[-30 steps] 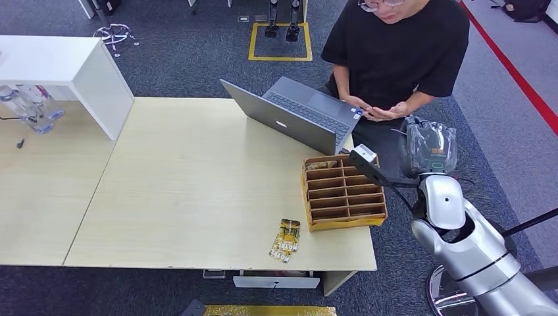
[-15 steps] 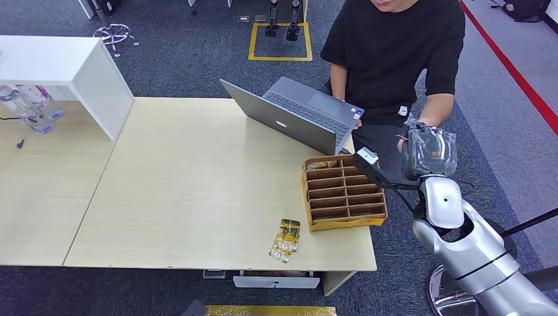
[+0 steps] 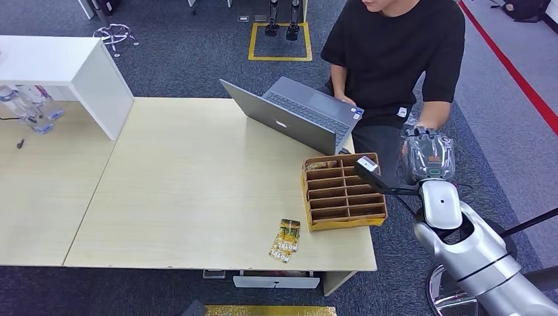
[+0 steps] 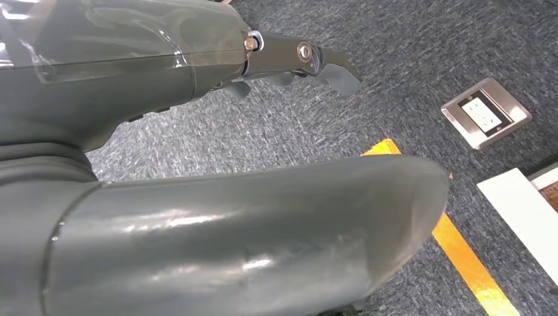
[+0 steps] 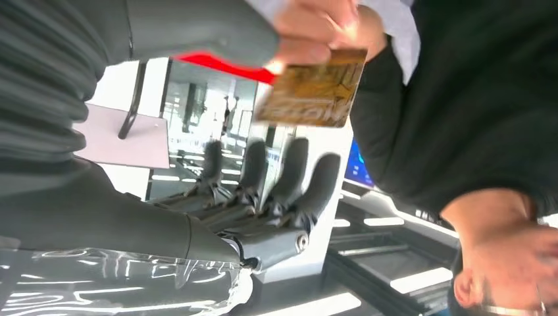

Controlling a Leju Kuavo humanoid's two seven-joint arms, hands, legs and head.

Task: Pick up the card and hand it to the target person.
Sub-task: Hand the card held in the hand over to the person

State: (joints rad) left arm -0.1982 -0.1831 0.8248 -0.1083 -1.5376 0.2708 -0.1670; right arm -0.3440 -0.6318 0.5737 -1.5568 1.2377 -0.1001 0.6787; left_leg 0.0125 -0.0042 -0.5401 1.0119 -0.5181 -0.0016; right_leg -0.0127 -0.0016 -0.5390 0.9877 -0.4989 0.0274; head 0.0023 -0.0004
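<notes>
**Gold card passed over to the person**

About the card (image 5: 312, 89): thin, flat and surely very light. Stiff enough to stay straight when held by one corner. Probably smooth and a bit slippery. Best pinched on its two flat faces, near one short end, with the other end left free for the other taker. No hard squeeze needed.

Held right now at one corner by the person's fingers (image 5: 322, 29), up in the air beside the table (image 3: 197, 197), in front of the black shirt.

About the right hand (image 5: 263, 191): fingers bent at the knuckles, spread and apart from the card, thumb just beside the corner. Looks let go, with nothing pinched. In the head view, raised off the table's far right corner, close to the person's arm.

About the left hand (image 4: 217, 52): hanging over the grey carpet, loose, with nothing in it.

Different from a second ago: the person's hands then both together in front of the chest; now one arm stretched down to the right hand and the other on the laptop (image 3: 289, 115). Right hand drawn back a little from the person. Same as before: two spare cards (image 3: 285, 240) near the table's front edge and the brown sorting box (image 3: 343, 191).
</notes>
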